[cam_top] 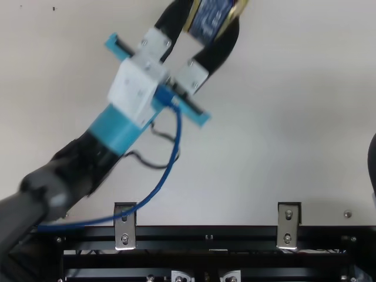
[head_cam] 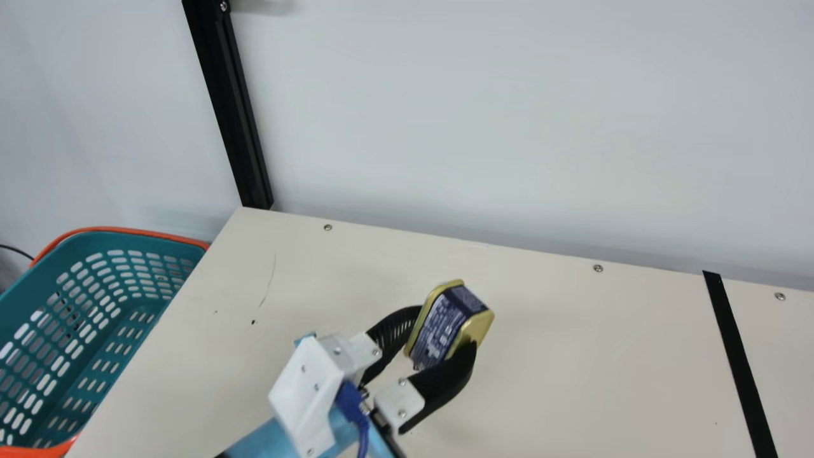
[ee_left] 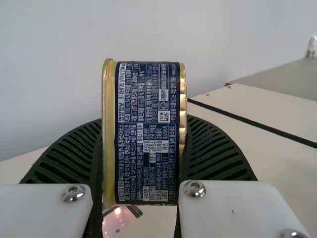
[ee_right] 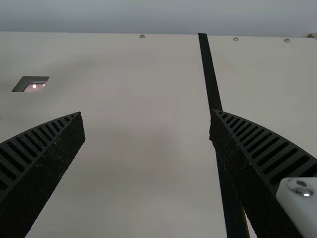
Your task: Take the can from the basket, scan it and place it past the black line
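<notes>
My left gripper (head_cam: pixel 444 332) holds the blue-and-gold can (head_cam: pixel 459 305) tilted above the table's middle, one finger on each side. In the left wrist view, the can (ee_left: pixel 148 131) is clamped between the fingers of my left gripper (ee_left: pixel 141 148), its printed side facing the camera. A dark part of my right gripper (cam_top: pixel 372 161) shows at the top view's right edge. In the right wrist view my right gripper (ee_right: pixel 147 119) has its fingers wide apart, with nothing between them. The black line (head_cam: pixel 738 362) crosses the table at the main view's right. A teal basket (head_cam: pixel 95 318) is at far left.
A dark-framed window with a pinkish glow (ee_right: pixel 30 84) sits in the tabletop. An orange rim (head_cam: pixel 146 231) edges the basket. A black upright post (head_cam: pixel 232 108) stands at the table's back left corner, and a pale wall (head_cam: pixel 496 127) runs behind.
</notes>
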Controlling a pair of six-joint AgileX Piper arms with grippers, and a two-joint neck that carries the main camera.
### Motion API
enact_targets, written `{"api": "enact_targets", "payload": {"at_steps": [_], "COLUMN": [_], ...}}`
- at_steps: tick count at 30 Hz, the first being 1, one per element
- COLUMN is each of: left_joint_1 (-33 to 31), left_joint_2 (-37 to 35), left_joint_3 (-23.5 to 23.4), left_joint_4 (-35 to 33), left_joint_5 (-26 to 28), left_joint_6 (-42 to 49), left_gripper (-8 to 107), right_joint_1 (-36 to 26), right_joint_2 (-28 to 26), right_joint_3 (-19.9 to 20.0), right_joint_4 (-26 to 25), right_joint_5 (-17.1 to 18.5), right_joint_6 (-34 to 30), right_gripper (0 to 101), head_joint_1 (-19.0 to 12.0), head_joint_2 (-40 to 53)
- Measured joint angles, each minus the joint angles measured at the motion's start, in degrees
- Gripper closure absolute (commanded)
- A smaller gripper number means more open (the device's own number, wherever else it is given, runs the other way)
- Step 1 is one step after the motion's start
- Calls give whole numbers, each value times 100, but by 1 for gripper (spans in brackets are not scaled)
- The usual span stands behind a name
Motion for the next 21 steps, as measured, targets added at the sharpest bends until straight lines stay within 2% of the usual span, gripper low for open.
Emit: {"api": "enact_targets", "payload": {"at_steps": [3, 6, 13, 21], "left_joint_1": [168, 332, 536, 171], "left_joint_2": [-467, -1029, -2222, -3021], "left_joint_3": [236, 253, -187, -750], "left_joint_4": [406, 865, 2066, 3732], "left_joint_5": [279, 849, 2461, 4118], "left_joint_6": [-113, -311, -1206, -2647], "left_gripper": [89, 89, 89, 89], "right_joint_1": [0, 0, 0, 0], "right_joint_2": [0, 0, 0, 0], "right_joint_3": [0, 0, 0, 0], "right_joint_4": [0, 0, 0, 0], "right_joint_5": [0, 0, 0, 0], "right_joint_6": [0, 0, 0, 0], "right_gripper": [0, 0, 0, 0], "head_joint_1": [0, 0, 29, 0], "head_joint_2": [0, 0, 0, 0]}}
